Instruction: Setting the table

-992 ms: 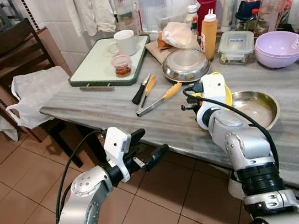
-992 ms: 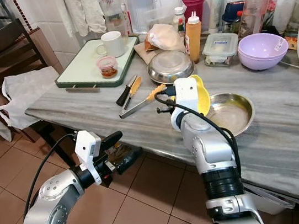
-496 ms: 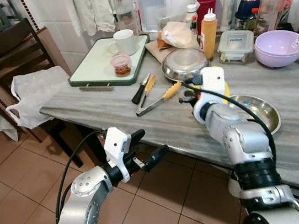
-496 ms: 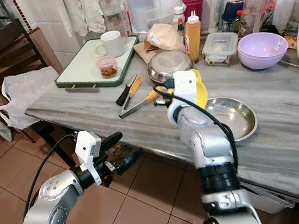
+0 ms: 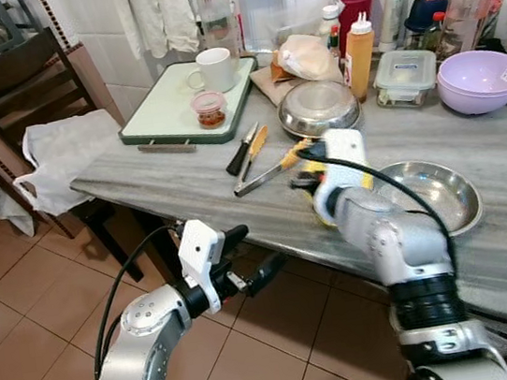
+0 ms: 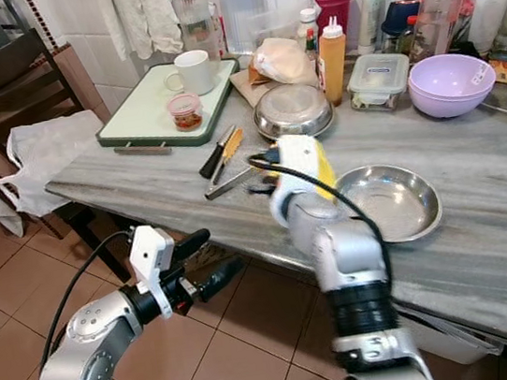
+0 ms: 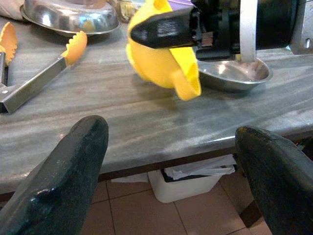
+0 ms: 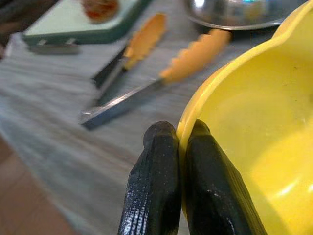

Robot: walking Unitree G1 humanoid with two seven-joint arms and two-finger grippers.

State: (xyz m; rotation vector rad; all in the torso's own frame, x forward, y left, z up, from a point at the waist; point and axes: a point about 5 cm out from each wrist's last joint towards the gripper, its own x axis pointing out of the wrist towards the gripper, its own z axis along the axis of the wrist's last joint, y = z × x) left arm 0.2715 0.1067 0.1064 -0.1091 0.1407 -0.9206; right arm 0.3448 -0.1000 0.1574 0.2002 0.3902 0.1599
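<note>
I note a white bag point(image 5: 64, 150) lying on the chair beside the left end of the tabletop point(image 5: 187, 185), with a green tray point(image 5: 168, 117) on the tabletop carrying a white mug point(image 5: 215, 69) and a small sauce cup point(image 5: 210, 109). My left claw point(image 5: 249, 257) hangs just off the tabletop edge over the tiled floor, its fingers spread wide and holding nothing. Further along lie a knife point(image 5: 237, 153) and orange-tipped tongs point(image 5: 269, 169), with an upturned steel dish point(image 5: 318, 108) beyond them. My right claw point(image 8: 178, 142) is pinched tight on the rim of the yellow bowl point(image 7: 161, 58), which it holds tilted just above the tabletop, close beside the tongs. To its right sits an open steel bowl point(image 5: 434, 198), and further back a purple bowl point(image 5: 485, 79) among bottles and containers.

Assessment: setting is at an early stage. I see no laid place; the yellow bowl remains to be set down and released, and other ware awaits distribution.
</note>
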